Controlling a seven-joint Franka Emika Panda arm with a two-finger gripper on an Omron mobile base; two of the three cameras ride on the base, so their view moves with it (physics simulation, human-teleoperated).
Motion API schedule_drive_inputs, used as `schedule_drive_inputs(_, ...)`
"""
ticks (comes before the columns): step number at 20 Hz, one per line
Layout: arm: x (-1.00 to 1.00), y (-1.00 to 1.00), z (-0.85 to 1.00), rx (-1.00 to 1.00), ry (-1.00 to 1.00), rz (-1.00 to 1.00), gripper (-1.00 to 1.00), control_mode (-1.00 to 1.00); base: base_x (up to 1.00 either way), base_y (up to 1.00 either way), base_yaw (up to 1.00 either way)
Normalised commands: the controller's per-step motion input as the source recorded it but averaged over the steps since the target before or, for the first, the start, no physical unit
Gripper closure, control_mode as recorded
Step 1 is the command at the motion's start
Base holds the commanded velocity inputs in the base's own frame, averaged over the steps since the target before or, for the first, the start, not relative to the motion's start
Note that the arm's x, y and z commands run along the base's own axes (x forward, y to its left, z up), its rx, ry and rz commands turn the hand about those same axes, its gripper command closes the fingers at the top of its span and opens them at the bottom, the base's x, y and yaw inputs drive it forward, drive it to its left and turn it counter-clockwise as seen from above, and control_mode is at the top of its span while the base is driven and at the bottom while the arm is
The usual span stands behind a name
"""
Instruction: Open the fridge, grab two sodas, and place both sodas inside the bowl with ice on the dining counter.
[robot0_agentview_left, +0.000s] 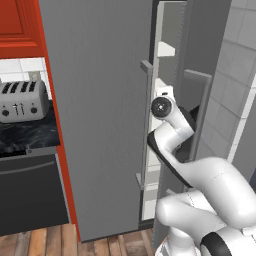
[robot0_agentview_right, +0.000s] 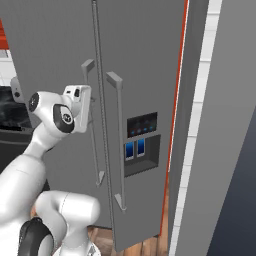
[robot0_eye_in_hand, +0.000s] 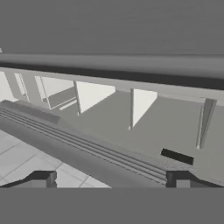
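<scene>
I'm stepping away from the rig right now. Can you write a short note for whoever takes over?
Gripper: open, holding nothing, in front of the fridge's open gap, where the two doors meet.
Fridge: in the left base view one door stands ajar and white shelves show through the gap; no sodas can be made out inside.
Done: fridge partly opened.
Left: swing the door wide, grab two sodas, place both in the bowl with ice on the dining counter.
Nearby: a toaster on the black worktop to the left.

White rounded arm (robot0_agentview_left: 210, 185), dark joints
</scene>
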Motion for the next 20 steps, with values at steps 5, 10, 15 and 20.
schedule_drive_inputs(5, 0.44, 0.00, 0.00, 0.00, 0.01, 0.05, -1.00, -1.00, 0.00, 0.00, 0.00)
schedule_drive_inputs(10, 0.19, -0.02, 0.00, 0.00, 0.00, 0.01, -1.00, -1.00, 0.00, 0.00, 0.00)
schedule_drive_inputs(15, -0.07, -0.21, 0.00, 0.00, 0.00, -0.01, -1.00, -1.00, 0.00, 0.00, 0.00)
schedule_drive_inputs(20, -0.17, -0.31, 0.00, 0.00, 0.00, -0.06, -1.00, -1.00, 0.00, 0.00, 0.00)
